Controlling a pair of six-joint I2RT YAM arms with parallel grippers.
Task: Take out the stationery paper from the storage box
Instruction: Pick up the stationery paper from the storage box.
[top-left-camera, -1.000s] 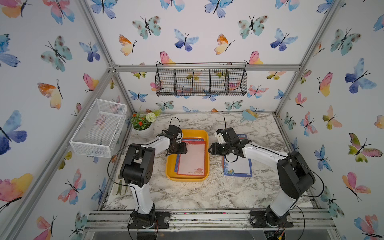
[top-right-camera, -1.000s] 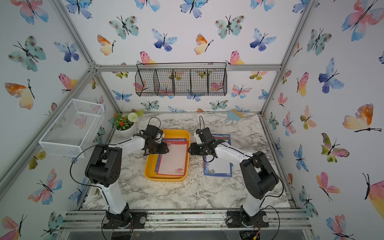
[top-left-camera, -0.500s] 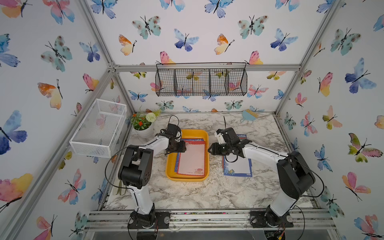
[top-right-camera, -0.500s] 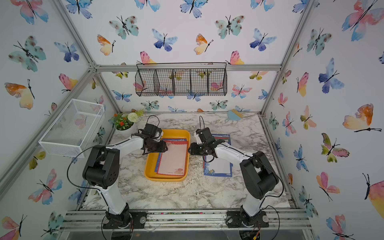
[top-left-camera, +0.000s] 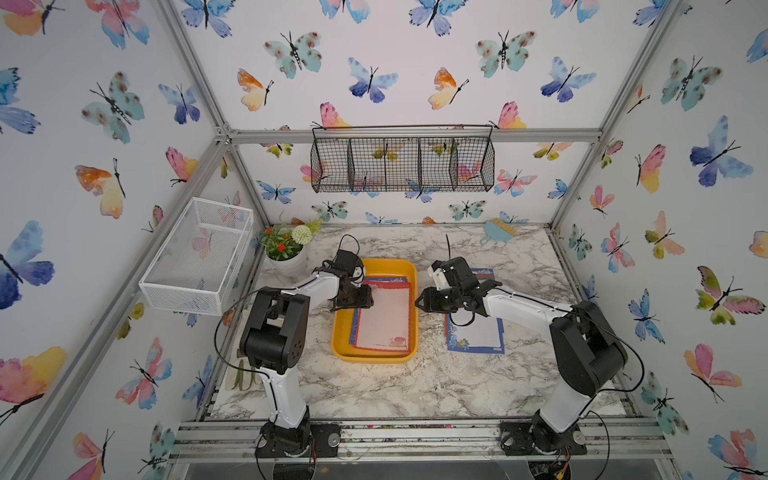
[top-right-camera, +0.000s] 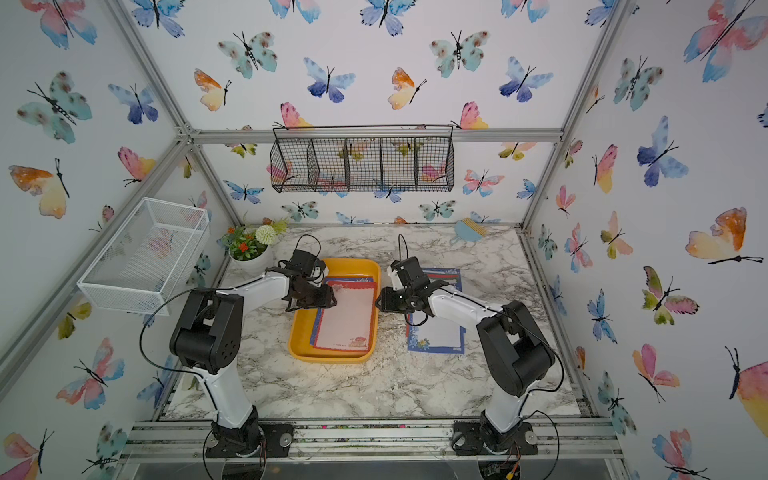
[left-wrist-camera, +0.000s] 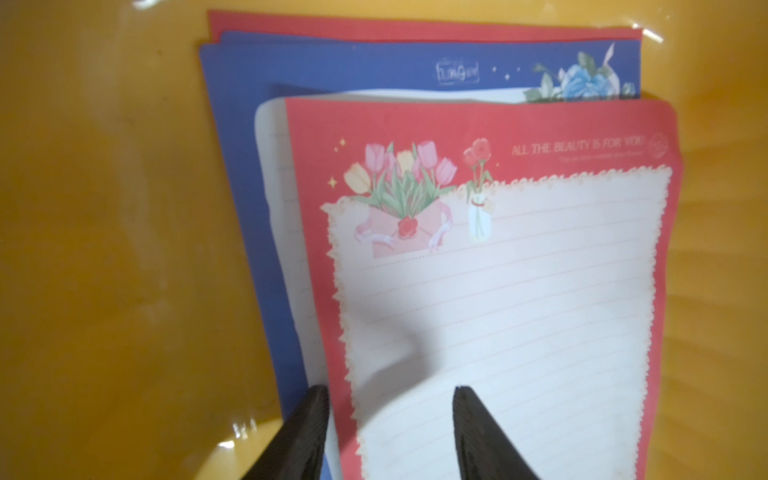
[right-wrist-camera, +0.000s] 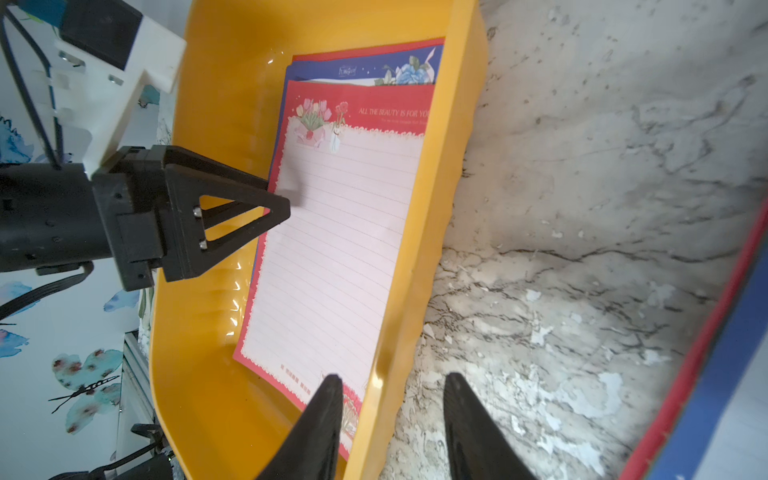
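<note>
The storage box (top-left-camera: 374, 357) (top-right-camera: 332, 357) is a yellow tray in the middle of the marble table. A stack of stationery paper lies in it, with a red-bordered sheet (top-left-camera: 384, 320) (left-wrist-camera: 498, 291) (right-wrist-camera: 340, 249) on top and a blue floral sheet (left-wrist-camera: 374, 70) under it. My left gripper (top-left-camera: 357, 297) (left-wrist-camera: 390, 390) is open low over the stack, its fingertips either side of the red sheet's edge. My right gripper (top-left-camera: 419, 303) (right-wrist-camera: 392, 377) is open, straddling the box's right wall (right-wrist-camera: 436, 249): one finger is inside over the paper's corner, the other outside. More sheets (top-left-camera: 478, 332) (top-right-camera: 438, 332) lie on the table to the right.
A white pot of flowers (top-left-camera: 286, 249) stands at the back left. On the left wall hangs a white mesh basket (top-left-camera: 199, 257), on the back wall a black wire basket (top-left-camera: 403, 164). A small blue brush (top-left-camera: 496, 230) lies at the back right.
Both arms stay almost where they were. The jaws of both grippers have drawn in slightly.
</note>
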